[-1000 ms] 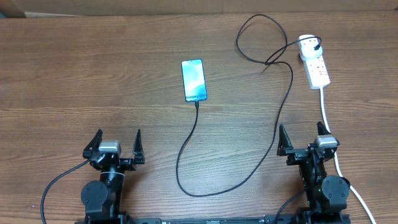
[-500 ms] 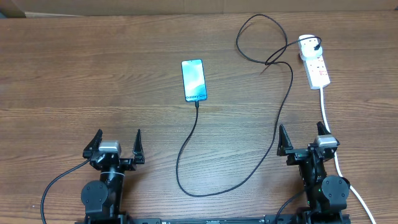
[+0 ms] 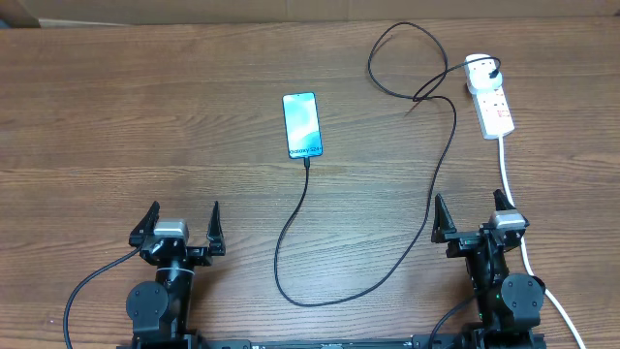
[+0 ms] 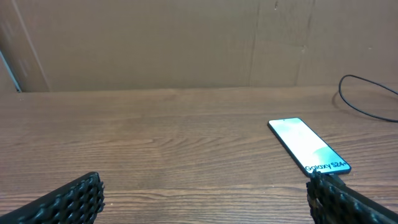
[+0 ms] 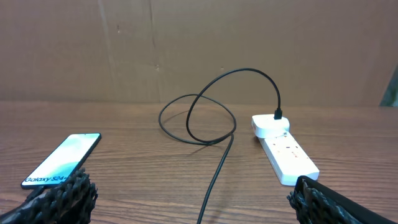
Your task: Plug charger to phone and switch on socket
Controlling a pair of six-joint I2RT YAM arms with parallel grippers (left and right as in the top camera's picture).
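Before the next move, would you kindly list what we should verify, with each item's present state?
1. Thin black charger cable reaches the bottom edge of the slim lit-screen smartphone: ok.
2. Connector fully seated: cannot tell.
3. Black plug sits in the white charger adapter on the elongated power strip: ok.
4. Strip switched on: cannot tell.
5. Left end effector open, empty: ok.
6. Right end effector open, empty: ok.
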